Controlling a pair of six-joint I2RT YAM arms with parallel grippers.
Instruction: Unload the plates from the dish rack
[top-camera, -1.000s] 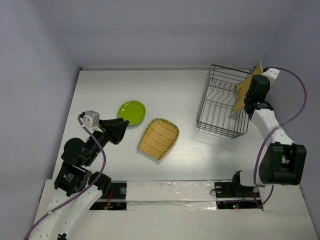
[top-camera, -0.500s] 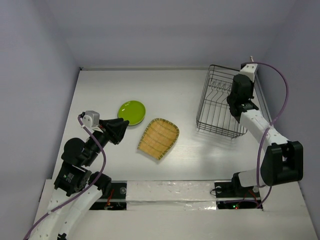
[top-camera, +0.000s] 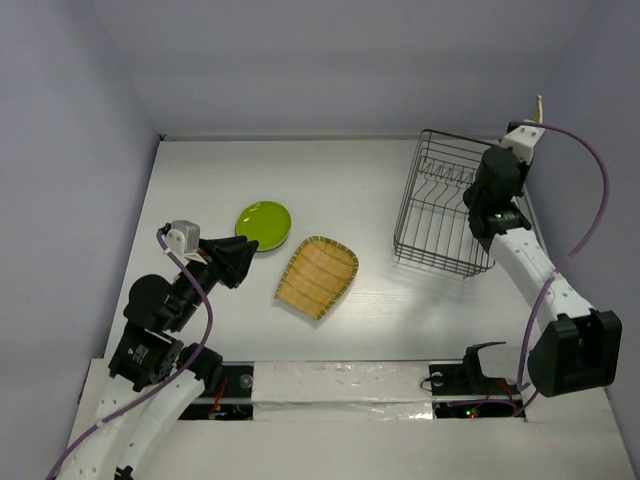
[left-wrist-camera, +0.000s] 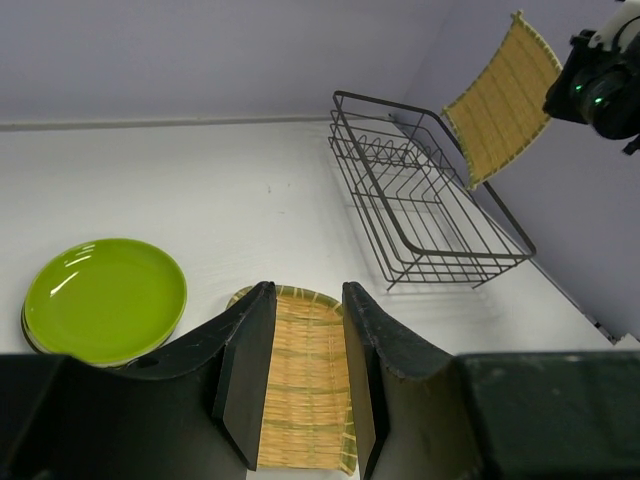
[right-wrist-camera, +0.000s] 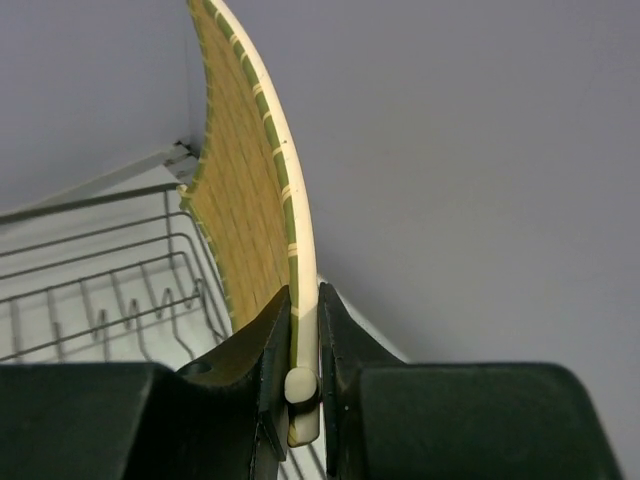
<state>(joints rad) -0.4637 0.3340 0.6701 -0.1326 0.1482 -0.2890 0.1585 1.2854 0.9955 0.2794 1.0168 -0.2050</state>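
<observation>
- Right gripper (right-wrist-camera: 303, 300): fingers pressed onto the rim of a squarish woven straw-yellow plate with rounded corners (right-wrist-camera: 245, 180). The hold is a thin pinch at one edge only.
- Held plate: it stands on edge, raised above the far right side of the rectangular dark wire dish rack (left-wrist-camera: 420, 200) and clear of its wires.
- Handling, as judged: the woven plate looks light and stiff, and its ribbed weave should resist slipping. Held at one edge, it could pivot in the pinch. It is best laid down flat and slowly, and released only once it rests on the table.
- Rack: no plate is visible among the prongs in the left wrist view.
- Left gripper (left-wrist-camera: 305, 295): fingers spread and holding nothing, hovering to the left of a second woven straw-yellow plate (top-camera: 317, 276).
- White table (top-camera: 340, 180): the second woven plate lies flat on it. Just beside it sits a round lime green plate (top-camera: 264, 222), apparently on top of a small stack.
</observation>
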